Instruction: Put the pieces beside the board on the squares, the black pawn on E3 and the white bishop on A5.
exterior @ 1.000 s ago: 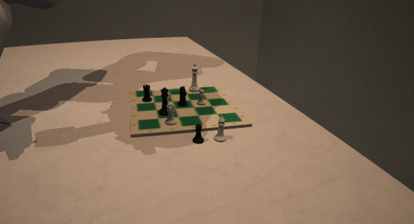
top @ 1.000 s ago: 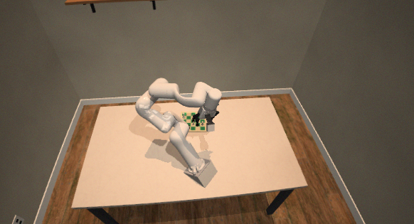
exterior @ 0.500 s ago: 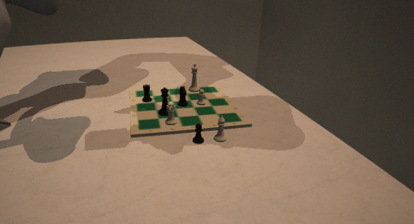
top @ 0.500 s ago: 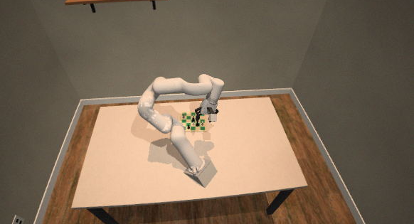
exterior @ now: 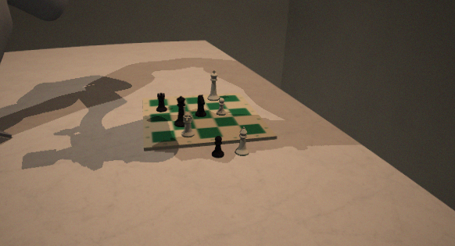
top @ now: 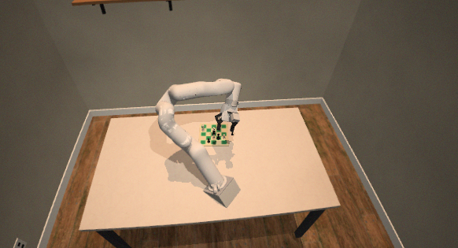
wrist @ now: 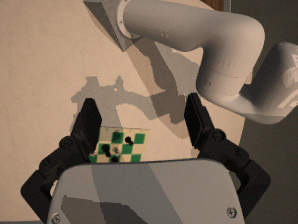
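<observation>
A small green-and-cream chessboard (top: pixel 208 144) (exterior: pixel 172 145) (wrist: pixel 136 141) lies on the table. The black pawn (exterior: pixel 217 147) and the white bishop (exterior: pixel 242 142) stand upright on the table, side by side, just off the board's near edge in the exterior view. My gripper (top: pixel 225 131) (wrist: pixel 141 106) is open and empty. It hangs well above the board's right side in the top view. It is out of view in the exterior view.
On the board stand a black rook (exterior: pixel 161 102), a tall black piece (exterior: pixel 180 112), another black piece (exterior: pixel 200 106), a tall white piece (exterior: pixel 213 86), a white pawn (exterior: pixel 221 106) and a white rook (exterior: pixel 188 126). The arm's base (top: pixel 224 191) sits in front of the board.
</observation>
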Controlling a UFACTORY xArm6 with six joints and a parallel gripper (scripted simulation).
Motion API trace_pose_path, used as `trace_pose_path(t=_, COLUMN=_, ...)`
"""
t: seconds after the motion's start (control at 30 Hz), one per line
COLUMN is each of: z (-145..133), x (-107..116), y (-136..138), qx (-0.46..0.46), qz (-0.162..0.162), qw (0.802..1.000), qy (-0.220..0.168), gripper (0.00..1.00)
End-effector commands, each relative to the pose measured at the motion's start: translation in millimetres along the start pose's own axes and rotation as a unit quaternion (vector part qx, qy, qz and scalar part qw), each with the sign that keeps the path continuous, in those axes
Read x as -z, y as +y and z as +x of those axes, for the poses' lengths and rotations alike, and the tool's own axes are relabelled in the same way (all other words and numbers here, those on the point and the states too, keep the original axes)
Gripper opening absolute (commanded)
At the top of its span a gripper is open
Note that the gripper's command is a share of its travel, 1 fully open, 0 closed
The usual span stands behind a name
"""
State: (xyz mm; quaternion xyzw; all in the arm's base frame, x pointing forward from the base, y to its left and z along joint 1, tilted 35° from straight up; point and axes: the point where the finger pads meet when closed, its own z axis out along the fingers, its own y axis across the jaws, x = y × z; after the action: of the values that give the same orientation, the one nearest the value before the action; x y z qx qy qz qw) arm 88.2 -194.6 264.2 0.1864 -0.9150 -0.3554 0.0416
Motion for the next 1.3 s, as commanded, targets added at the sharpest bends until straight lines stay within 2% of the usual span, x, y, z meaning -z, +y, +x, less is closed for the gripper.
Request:
trace_pose_path(t=0.0, z=-16.5, x=5.4, y=-7.7, qx=-0.006, qz=-0.004, qw=0.996, qy=0.092, gripper=1.00)
trace_pose_path(t=0.03, z=-27.4, x=8.5, y=-11.5, qx=-0.007, qz=0.005, qw=0.991, qy=0.136, gripper=1.00)
trace_pose_path(t=0.1, z=-27.4, x=8.5, y=-11.5, qx=-0.007, qz=0.005, qw=0.991, qy=0.136, gripper=1.00)
trace_pose_path(t=0.13, z=-39.5, x=11.5, y=-15.0, qx=-0.006, qz=0.018, qw=0.984, qy=0.179, gripper=1.00)
trace_pose_path(t=0.2, z=-39.5, x=11.5, y=-15.0, qx=-0.006, qz=0.018, qw=0.984, qy=0.179, gripper=1.00)
trace_pose_path(t=0.23, z=-52.8, x=14.4, y=-18.2, qx=-0.005, qz=0.034, qw=0.975, qy=0.221, gripper=1.00)
trace_pose_path(t=0.3, z=-52.8, x=14.4, y=-18.2, qx=-0.005, qz=0.034, qw=0.975, qy=0.221, gripper=1.00)
trace_pose_path(t=0.33, z=-67.3, x=17.1, y=-20.8, qx=-0.003, qz=0.053, qw=0.964, qy=0.261, gripper=1.00)
trace_pose_path(t=0.4, z=-67.3, x=17.1, y=-20.8, qx=-0.003, qz=0.053, qw=0.964, qy=0.261, gripper=1.00)
trace_pose_path(t=0.43, z=-82.9, x=19.3, y=-22.7, qx=-0.001, qz=0.075, qw=0.952, qy=0.298, gripper=1.00)
trace_pose_path(t=0.5, z=-82.9, x=19.3, y=-22.7, qx=-0.001, qz=0.075, qw=0.952, qy=0.298, gripper=1.00)
trace_pose_path(t=0.53, z=-99.5, x=21.1, y=-23.7, qx=0.003, qz=0.100, qw=0.938, qy=0.332, gripper=1.00)
trace_pose_path(t=0.6, z=-99.5, x=21.1, y=-23.7, qx=0.003, qz=0.100, qw=0.938, qy=0.332, gripper=1.00)
trace_pose_path(t=0.63, z=-117.0, x=22.2, y=-23.9, qx=0.007, qz=0.127, qw=0.923, qy=0.364, gripper=1.00)
trace_pose_path(t=0.7, z=-117.0, x=22.2, y=-23.9, qx=0.007, qz=0.127, qw=0.923, qy=0.364, gripper=1.00)
trace_pose_path(t=0.73, z=-135.2, x=22.7, y=-23.0, qx=0.013, qz=0.156, qw=0.907, qy=0.392, gripper=1.00)
trace_pose_path(t=0.87, z=-135.2, x=22.7, y=-23.0, qx=0.013, qz=0.156, qw=0.907, qy=0.392, gripper=1.00)
trace_pose_path(t=0.93, z=-172.9, x=21.1, y=-17.9, qx=0.027, qz=0.217, qw=0.872, qy=0.438, gripper=1.00)
trace_pose_path(t=1.0, z=-172.9, x=21.1, y=-17.9, qx=0.027, qz=0.217, qw=0.872, qy=0.438, gripper=1.00)
trace_pose_path(t=1.03, z=-191.8, x=19.0, y=-13.6, qx=0.035, qz=0.249, qw=0.854, qy=0.455, gripper=1.00)
trace_pose_path(t=1.1, z=-191.8, x=19.0, y=-13.6, qx=0.035, qz=0.249, qw=0.854, qy=0.455, gripper=1.00)
trace_pose_path(t=1.13, z=-210.6, x=16.1, y=-8.3, qx=0.044, qz=0.280, qw=0.836, qy=0.470, gripper=1.00)
trace_pose_path(t=1.17, z=-210.6, x=16.1, y=-8.3, qx=0.044, qz=0.280, qw=0.836, qy=0.470, gripper=1.00)
trace_pose_path(t=1.2, z=-229.0, x=12.4, y=-2.0, qx=0.053, qz=0.311, qw=0.818, qy=0.481, gripper=1.00)
trace_pose_path(t=1.27, z=-229.0, x=12.4, y=-2.0, qx=0.053, qz=0.311, qw=0.818, qy=0.481, gripper=1.00)
